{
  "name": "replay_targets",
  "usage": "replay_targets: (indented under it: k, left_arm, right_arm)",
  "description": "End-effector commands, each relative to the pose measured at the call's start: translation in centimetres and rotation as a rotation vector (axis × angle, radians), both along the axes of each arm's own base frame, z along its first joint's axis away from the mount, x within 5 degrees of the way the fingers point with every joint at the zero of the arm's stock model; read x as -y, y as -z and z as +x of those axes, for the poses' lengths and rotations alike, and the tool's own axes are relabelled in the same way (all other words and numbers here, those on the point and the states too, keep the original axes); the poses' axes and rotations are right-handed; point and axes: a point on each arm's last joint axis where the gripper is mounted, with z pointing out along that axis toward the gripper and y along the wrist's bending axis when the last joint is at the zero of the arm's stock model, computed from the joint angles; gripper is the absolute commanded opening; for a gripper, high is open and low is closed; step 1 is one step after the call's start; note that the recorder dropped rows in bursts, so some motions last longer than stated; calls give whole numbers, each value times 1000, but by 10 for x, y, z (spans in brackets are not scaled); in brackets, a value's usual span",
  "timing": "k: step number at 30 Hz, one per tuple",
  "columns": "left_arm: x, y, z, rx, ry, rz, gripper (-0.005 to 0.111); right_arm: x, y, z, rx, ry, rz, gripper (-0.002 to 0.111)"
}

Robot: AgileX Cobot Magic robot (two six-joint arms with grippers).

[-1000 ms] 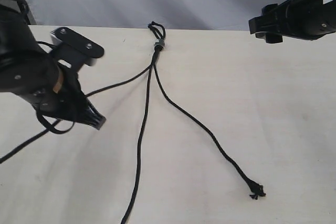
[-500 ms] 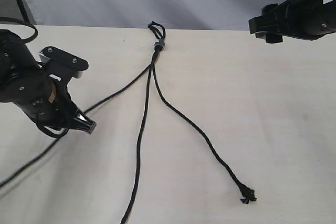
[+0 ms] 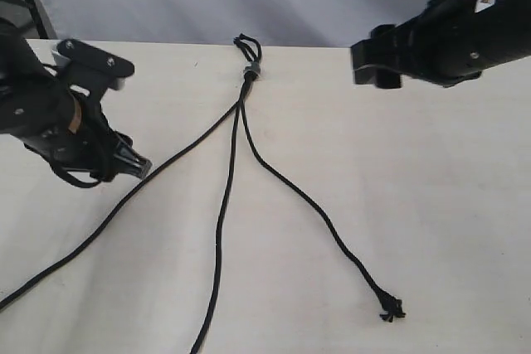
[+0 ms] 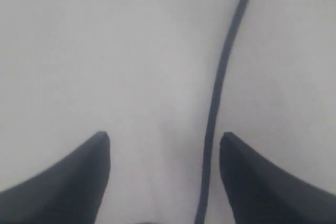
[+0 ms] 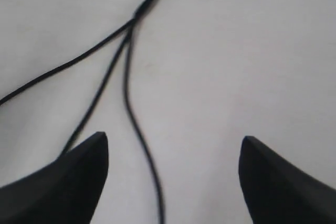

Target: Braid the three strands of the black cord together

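Exterior view, left gripper [image 3: 135, 167]: low over the table [image 3: 431, 205], left of the grey band [image 3: 251, 70], tilted down; fingers spread, one strand lying loose below them.
Three strands [image 3: 222, 205]: fanning from the band, unbraided, flat.
Right gripper [image 5: 173, 142]: right of the band; fingers spread, gripping nothing.

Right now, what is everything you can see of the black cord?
The black cord is thin and matte, lying flat and unbraided on the pale table. A grey band near the table edge joins its three strands, with tiny loops beyond it. The strands fan away from the band: one ends in a frayed knot, two run out of frame. One lies below the open jaws of the left gripper, ungripped.
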Motion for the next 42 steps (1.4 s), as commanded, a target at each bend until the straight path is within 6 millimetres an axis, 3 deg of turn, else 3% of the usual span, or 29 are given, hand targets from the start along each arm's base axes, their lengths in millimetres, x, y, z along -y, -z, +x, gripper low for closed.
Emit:
replay_targets:
  k: [1, 6, 10, 13, 18, 24, 26, 27, 28, 29, 30, 33, 36, 42]
  left_arm:
    - [-15, -39, -11, 126, -130, 13, 58]
    - [-36, -62, -27, 205, -314, 90, 58]
    - [-39, -52, -33, 243, -282, 95, 58]
    - [-39, -43, -32, 275, -266, 91, 58]
    - [-41, -42, -33, 293, -278, 102, 58]
    - [-41, -42, -33, 294, -272, 97, 58]
    - [-40, -42, -32, 295, -271, 95, 58]
    - [-40, -42, -32, 295, -269, 93, 58]
    - [-40, -42, -32, 295, -269, 93, 58]
    - [-40, -42, -32, 295, -270, 92, 58]
    - [-40, -42, -32, 295, -270, 92, 58]
    - [-40, -42, -32, 295, -270, 92, 58]
    - [-40, -41, -33, 294, -267, 90, 58]
    - [-38, -41, -32, 300, -255, 76, 58]
  right_arm:
    - [-61, 19, -13, -85, -221, 12, 66]
    - [-130, 60, -21, -287, -391, -55, 66]
    - [-171, 93, -26, -404, -459, -107, 66]
    - [-191, 115, -26, -455, -459, -136, 66]
    - [-206, 141, -18, -506, -418, -191, 66]
    - [-203, 168, -8, -511, -336, -304, 66]
    - [-203, 173, -8, -520, -338, -314, 55]
    - [-203, 174, -8, -520, -347, -319, 37]
    - [-203, 174, -8, -517, -356, -323, 29]
    - [-203, 171, -9, -511, -365, -324, 9]
    - [-203, 165, -9, -502, -378, -325, 0]
    - [-202, 128, -2, -427, -440, -393, -1]
    - [-187, 102, 22, -253, -509, -627, -1]
    - [-140, 113, 63, -263, -401, -698, -1]
